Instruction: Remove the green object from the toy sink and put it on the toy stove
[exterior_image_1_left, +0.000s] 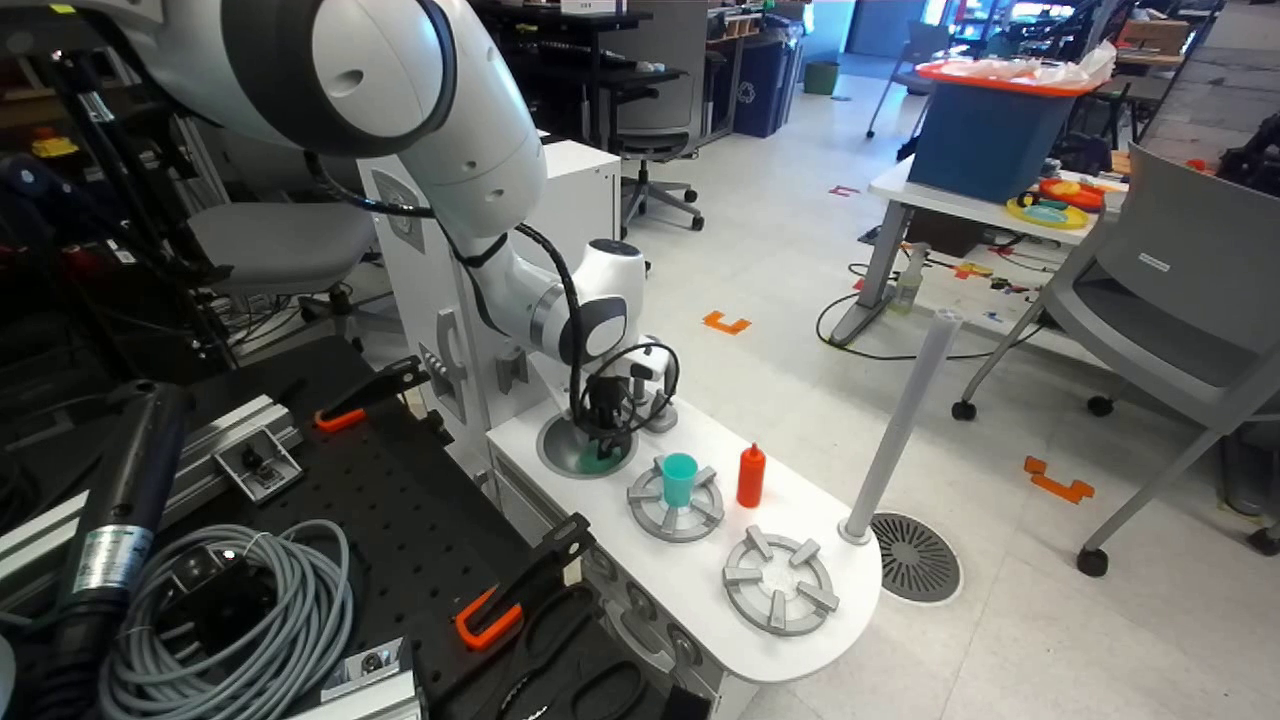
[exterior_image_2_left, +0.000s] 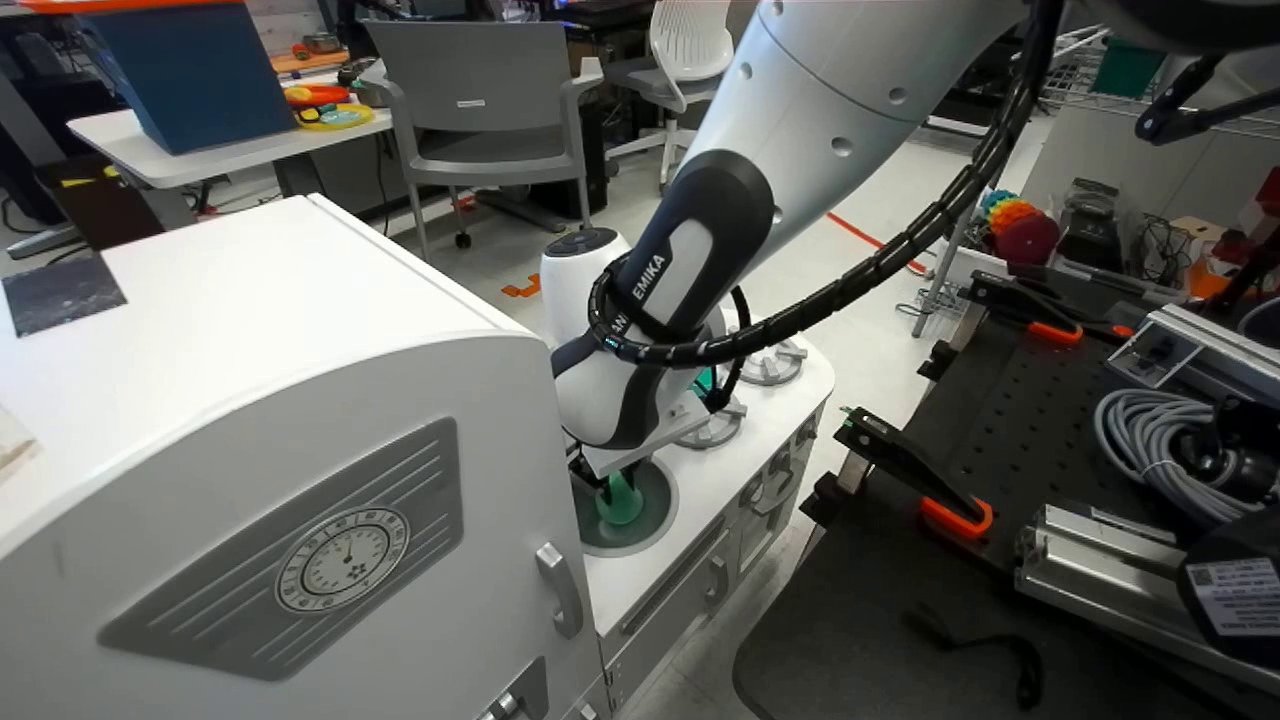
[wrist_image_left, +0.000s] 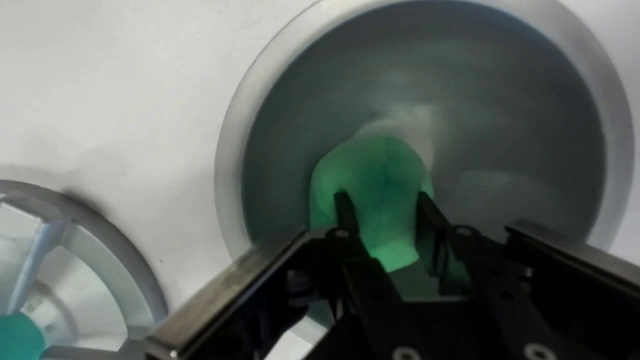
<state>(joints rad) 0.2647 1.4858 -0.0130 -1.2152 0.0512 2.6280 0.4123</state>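
Observation:
The green object (wrist_image_left: 377, 160) is a smooth, roundish toy piece with a narrower top, standing in the toy sink (wrist_image_left: 239, 125). It also shows in an exterior view (exterior_image_2_left: 622, 503), inside the grey basin (exterior_image_2_left: 660, 525). My gripper (wrist_image_left: 384, 197) points down into the basin. Its two black fingers press on either side of the green object's narrower upper part, with green filling the gap between them. The toy stove burner (exterior_image_1_left: 778, 582), grey with radial spokes, bears nothing at the counter's rounded end; it also shows in an exterior view (exterior_image_2_left: 772, 364).
A second burner (exterior_image_1_left: 648, 512) beside the sink holds a teal cup (exterior_image_1_left: 679, 480). A red bottle (exterior_image_1_left: 751, 476) stands between the burners near the far edge. The faucet base (exterior_image_1_left: 660, 418) is behind the sink. A tall white cabinet (exterior_image_2_left: 300, 400) rises beside the sink.

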